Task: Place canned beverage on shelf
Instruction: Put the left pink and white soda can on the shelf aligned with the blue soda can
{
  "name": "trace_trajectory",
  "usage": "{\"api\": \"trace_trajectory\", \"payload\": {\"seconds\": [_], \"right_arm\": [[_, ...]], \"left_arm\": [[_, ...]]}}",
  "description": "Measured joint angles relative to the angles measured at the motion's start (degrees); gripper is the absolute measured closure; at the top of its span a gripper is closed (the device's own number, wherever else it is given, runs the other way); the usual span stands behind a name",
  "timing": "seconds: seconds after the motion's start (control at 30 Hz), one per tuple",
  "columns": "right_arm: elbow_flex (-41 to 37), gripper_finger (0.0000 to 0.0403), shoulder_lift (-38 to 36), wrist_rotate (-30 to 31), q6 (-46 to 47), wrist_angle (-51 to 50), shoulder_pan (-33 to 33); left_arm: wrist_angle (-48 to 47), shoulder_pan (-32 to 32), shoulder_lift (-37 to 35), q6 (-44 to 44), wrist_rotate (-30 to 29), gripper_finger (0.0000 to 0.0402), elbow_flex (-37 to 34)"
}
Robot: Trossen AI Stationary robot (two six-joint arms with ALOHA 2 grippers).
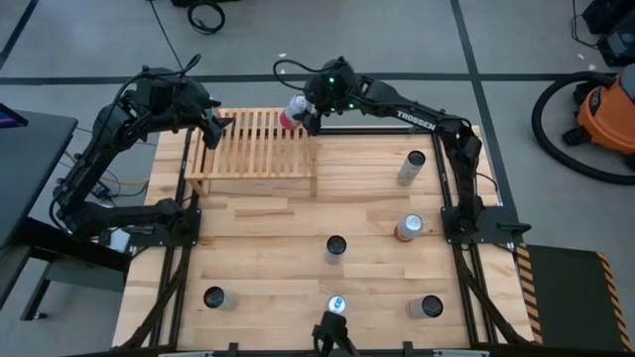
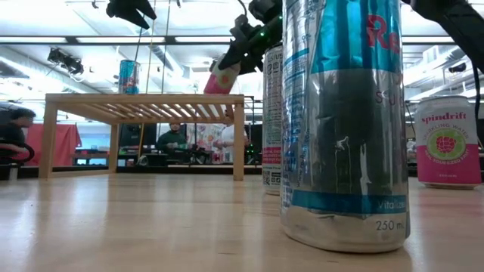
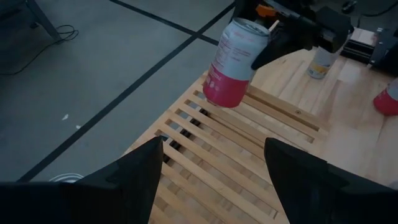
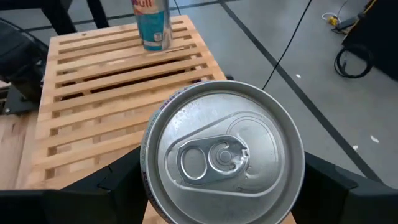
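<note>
While the left gripper (image 1: pixel 216 127) hovers over the left end of the shelf (image 1: pixel 253 149) with its fingers spread and nothing between them, the work sits further right, at the shelf's far right corner. There the right gripper (image 1: pixel 310 111) pinches a pink-and-white can (image 1: pixel 292 113) by its upper body, one finger on each side, the can tilted and held just above the slats rather than resting on them (though the low view shows no clear air between its base and the rack top). A blue can (image 4: pixel 152 23) already stands upright on the shelf toward the left end, well apart from the held one. As for handling, the pink-and-white can looks like a rigid thin-walled aluminium cylinder, smooth and likely somewhat slippery, and moderately heavy if full, though I cannot tell from here whether it is full. Its sidewall would dent under a hard squeeze, so the sound grip is the one now used: across the body below the rim. The narrow slats call for it to be levelled before release, or its base may catch a gap and tip. Farther right and nearer the camera, several other cans (image 1: pixel 410 168) stand on the table (image 1: pixel 268 258), waiting.
</note>
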Motion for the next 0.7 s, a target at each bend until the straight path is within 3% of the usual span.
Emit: {"api": "trace_trajectory", "payload": {"seconds": [0.7], "right_arm": [[0.0,0.0078,2.2,0.8,-2.8,-0.3,1.3]], "left_arm": [[-0.3,0.0,0.0,0.0,0.0,0.012,0.0]]}}
